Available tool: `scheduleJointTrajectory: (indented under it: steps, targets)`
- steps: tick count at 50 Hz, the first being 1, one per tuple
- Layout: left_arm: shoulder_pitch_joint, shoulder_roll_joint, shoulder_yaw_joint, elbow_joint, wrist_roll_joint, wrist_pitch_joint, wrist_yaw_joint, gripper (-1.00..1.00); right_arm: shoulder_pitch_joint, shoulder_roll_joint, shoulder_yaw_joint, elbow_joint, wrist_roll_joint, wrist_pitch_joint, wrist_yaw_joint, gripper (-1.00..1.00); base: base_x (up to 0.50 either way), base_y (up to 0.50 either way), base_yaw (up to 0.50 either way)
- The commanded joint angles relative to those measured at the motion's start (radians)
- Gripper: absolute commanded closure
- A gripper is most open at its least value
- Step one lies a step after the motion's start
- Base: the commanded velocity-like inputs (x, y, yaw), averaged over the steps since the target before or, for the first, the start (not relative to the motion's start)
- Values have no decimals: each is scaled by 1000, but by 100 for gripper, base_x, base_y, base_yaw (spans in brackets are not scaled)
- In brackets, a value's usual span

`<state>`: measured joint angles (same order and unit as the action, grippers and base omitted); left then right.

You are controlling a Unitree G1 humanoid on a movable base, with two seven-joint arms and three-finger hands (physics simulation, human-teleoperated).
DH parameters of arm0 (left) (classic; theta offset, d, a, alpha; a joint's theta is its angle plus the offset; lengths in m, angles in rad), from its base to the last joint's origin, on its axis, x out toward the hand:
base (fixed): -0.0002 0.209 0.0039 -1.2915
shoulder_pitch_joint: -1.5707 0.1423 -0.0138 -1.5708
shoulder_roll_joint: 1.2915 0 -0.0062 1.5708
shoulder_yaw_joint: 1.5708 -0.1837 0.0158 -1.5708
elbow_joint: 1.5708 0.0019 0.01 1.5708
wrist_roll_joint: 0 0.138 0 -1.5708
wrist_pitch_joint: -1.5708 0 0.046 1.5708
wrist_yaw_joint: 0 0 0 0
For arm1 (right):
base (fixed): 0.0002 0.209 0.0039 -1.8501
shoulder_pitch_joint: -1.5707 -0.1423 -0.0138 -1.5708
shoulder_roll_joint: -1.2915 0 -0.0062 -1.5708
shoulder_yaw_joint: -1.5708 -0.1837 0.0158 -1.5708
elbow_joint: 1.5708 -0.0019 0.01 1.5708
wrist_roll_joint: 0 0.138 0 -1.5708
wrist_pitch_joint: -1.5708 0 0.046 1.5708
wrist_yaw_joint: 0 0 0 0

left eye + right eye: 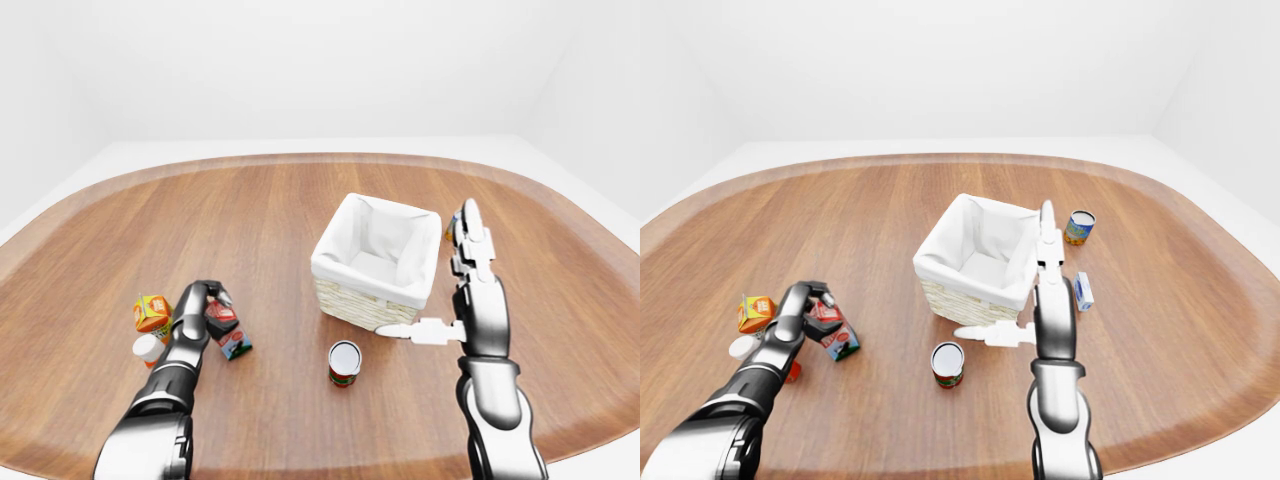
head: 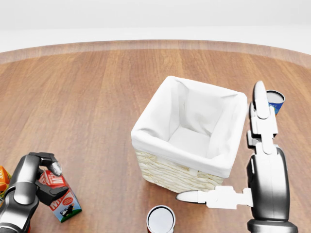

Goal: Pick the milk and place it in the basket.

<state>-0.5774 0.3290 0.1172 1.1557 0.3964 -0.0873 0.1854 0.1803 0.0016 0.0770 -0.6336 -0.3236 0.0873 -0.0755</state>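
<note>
Milk carton (image 2: pixel 60 194): red top, lying tilted on the tabletop (image 1: pixel 260 220) at the lower left of the head view, well apart from the basket.

Left robot hand (image 2: pixel 40 175): fingers curled over the carton's top end and closed round it; carton not lifted, as far as the views show.

Right robot hand (image 2: pixel 243 160): spread, one finger pointing up beside the basket's right wall, another stretched leftward below the basket; holds nothing.

Basket (image 2: pixel 170 170): woven, white cloth lining, centre of the tabletop, nothing inside.

Other items: orange carton (image 1: pixel 152 312) and a white cap (image 1: pixel 146 347) just left of the left arm; red can (image 1: pixel 344 362) below the basket; blue and yellow can (image 1: pixel 1078 226) and small blue carton (image 1: pixel 1084 291) right of the basket.

Task status: grasp appears made. Left to do: lift, carry rightward over the basket rim, release inside.
</note>
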Motion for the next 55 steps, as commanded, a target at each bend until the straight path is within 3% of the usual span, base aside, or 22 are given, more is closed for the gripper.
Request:
scheduleJointTrajectory:
  steps: [1, 10, 23, 28, 35, 40, 55]
  targets:
    - [46, -10, -35, 163, 17, 0, 0, 100, 2, 0, 1, -6, 2, 0, -2, -100, 5, 0, 0]
    - [6, -2, -37, 125, 18, 0, -13, 100, 0, 0, 0, 0, 3, 0, -3, -100, 5, 0, 0]
    - [-87, 66, -4, -168, -1, 0, -108, 100, -2, 0, -1, 14, 4, 0, -5, -100, 5, 0, 0]
    - [-81, 74, 15, -310, 8, 88, -151, 100, -2, 0, 0, 14, 3, 0, -6, -100, 5, 0, 0]
    - [-64, 75, 31, -471, 36, 175, -198, 100, -2, 0, 1, 19, 2, 0, -6, -100, 5, 0, 0]
    - [-36, 64, 38, -592, 53, 175, -237, 100, -3, 0, 0, 17, 4, 0, -6, -100, 5, 0, 0]
    - [-78, 68, 35, -598, 88, 175, -255, 100, -2, 0, -1, 16, 4, 0, -5, -100, 5, 0, 0]
